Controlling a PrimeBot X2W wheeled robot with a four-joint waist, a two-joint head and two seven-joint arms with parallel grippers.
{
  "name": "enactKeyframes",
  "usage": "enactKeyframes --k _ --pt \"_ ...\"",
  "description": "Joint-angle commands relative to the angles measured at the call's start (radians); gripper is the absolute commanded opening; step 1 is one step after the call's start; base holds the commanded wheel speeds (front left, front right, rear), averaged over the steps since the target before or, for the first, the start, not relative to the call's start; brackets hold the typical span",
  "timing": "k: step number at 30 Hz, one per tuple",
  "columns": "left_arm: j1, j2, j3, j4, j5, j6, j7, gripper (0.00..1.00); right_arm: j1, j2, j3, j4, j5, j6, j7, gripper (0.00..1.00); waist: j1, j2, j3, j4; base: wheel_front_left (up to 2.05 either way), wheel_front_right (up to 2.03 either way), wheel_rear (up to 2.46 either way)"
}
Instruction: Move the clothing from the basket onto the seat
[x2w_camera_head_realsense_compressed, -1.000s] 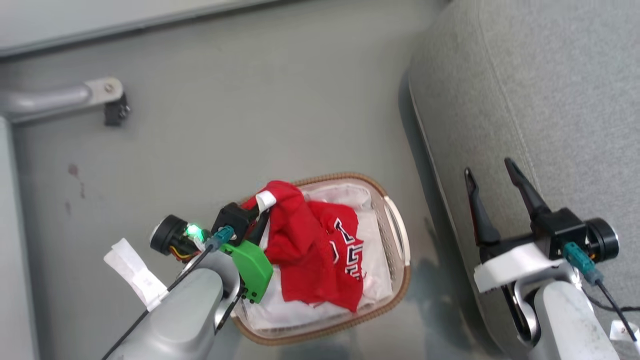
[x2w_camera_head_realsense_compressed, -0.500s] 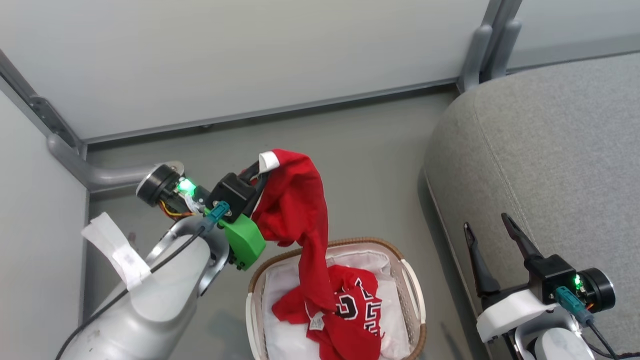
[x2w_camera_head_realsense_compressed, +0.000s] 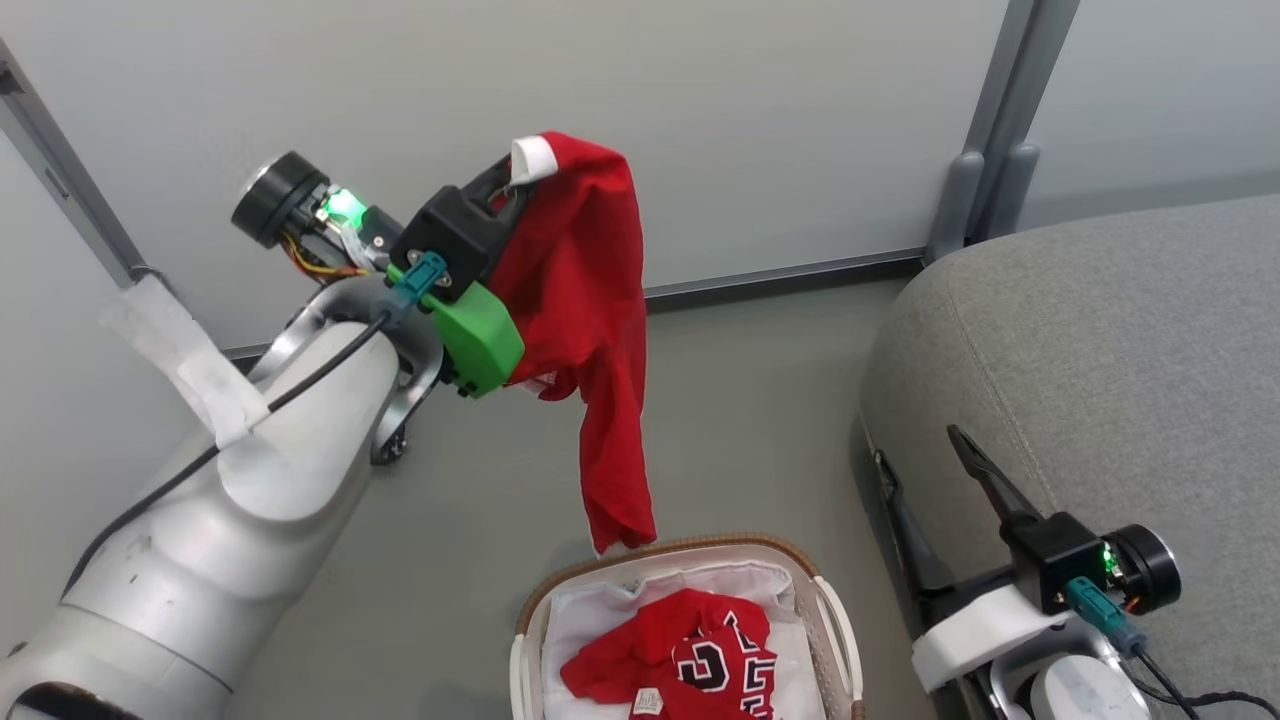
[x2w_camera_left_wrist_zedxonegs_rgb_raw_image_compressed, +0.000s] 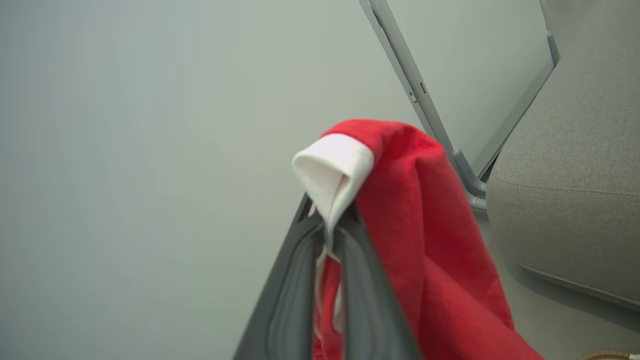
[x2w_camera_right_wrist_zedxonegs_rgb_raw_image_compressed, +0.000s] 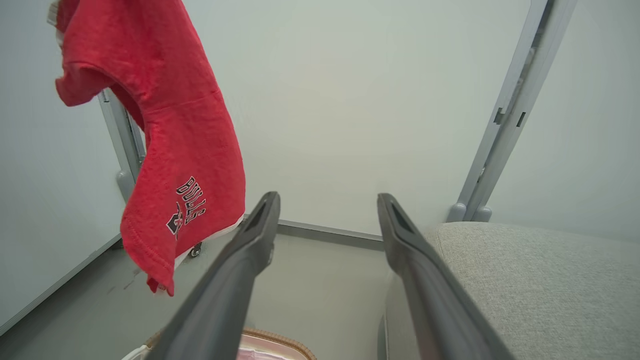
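Note:
My left gripper (x2w_camera_head_realsense_compressed: 505, 185) is shut on the white-trimmed edge of a red garment (x2w_camera_head_realsense_compressed: 590, 330) and holds it high in front of the wall. The cloth hangs straight down, its hem just above the basket (x2w_camera_head_realsense_compressed: 640, 556). In the left wrist view the fingers (x2w_camera_left_wrist_zedxonegs_rgb_raw_image_compressed: 360, 280) pinch the white trim of the garment (x2w_camera_left_wrist_zedxonegs_rgb_raw_image_compressed: 420, 225). A red jersey (x2w_camera_head_realsense_compressed: 690, 655) with black-and-white numerals lies in the basket on the white liner. My right gripper (x2w_camera_head_realsense_compressed: 918, 447) stands open and empty by the left side of the grey seat (x2w_camera_head_realsense_compressed: 1100, 350). The right wrist view shows my right gripper (x2w_camera_right_wrist_zedxonegs_rgb_raw_image_compressed: 327, 197), the hanging garment (x2w_camera_right_wrist_zedxonegs_rgb_raw_image_compressed: 170, 125) and the seat (x2w_camera_right_wrist_zedxonegs_rgb_raw_image_compressed: 525, 280).
Pale wall panels close off the back and the left. A grey metal post (x2w_camera_head_realsense_compressed: 985, 150) stands at the seat's far corner. Grey floor (x2w_camera_head_realsense_compressed: 480, 500) lies between my left arm, the basket and the seat.
My left gripper has risen with the red garment, pulling it out of the basket until it hangs free. The head camera has tilted up. The right gripper has stayed open.

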Motion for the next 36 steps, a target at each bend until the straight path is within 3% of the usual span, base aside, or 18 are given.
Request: enactKeyframes --k 1,16,30,31,33,36 --pt "-0.032 -0.004 -0.008 -0.002 0.0 -0.003 0.006 0.0 -0.012 -0.004 0.014 -0.003 0.009 -0.001 -0.005 1.0 0.0001 0.0 0.0 0.0 0.0 0.0 0.0" --pt "-0.145 -0.093 -0.084 -0.062 -0.043 -0.004 0.068 0.0 -0.152 -0.004 0.262 0.038 0.12 -0.001 -0.005 1.0 0.0001 0.0 -0.007 0.059 0.0 0.0 0.0" --pt "-0.177 -0.184 -0.154 -0.062 -0.091 -0.002 0.057 0.0 -0.345 -0.004 0.238 0.355 0.135 -0.001 -0.004 1.0 0.0001 0.0 -0.011 0.144 0.0 0.0 0.0" --pt "-0.175 -0.185 -0.157 -0.063 -0.096 -0.002 0.057 0.0 -0.35 -0.004 0.242 0.369 0.14 -0.001 -0.004 0.49 0.0001 0.0 -0.011 0.147 0.0 0.0 0.0" --pt "-0.168 -0.183 -0.163 -0.062 -0.107 -0.002 0.052 0.0 -0.363 -0.005 0.243 0.389 0.145 -0.001 -0.004 0.0 0.0001 0.0 -0.012 0.153 0.0 0.0 0.0" --pt "-0.154 -0.168 -0.164 -0.054 -0.116 -0.002 0.049 0.0 -0.364 -0.005 0.231 0.4 0.151 -0.001 -0.004 0.0 0.0001 0.0 -0.013 0.154 0.0 0.0 0.0"
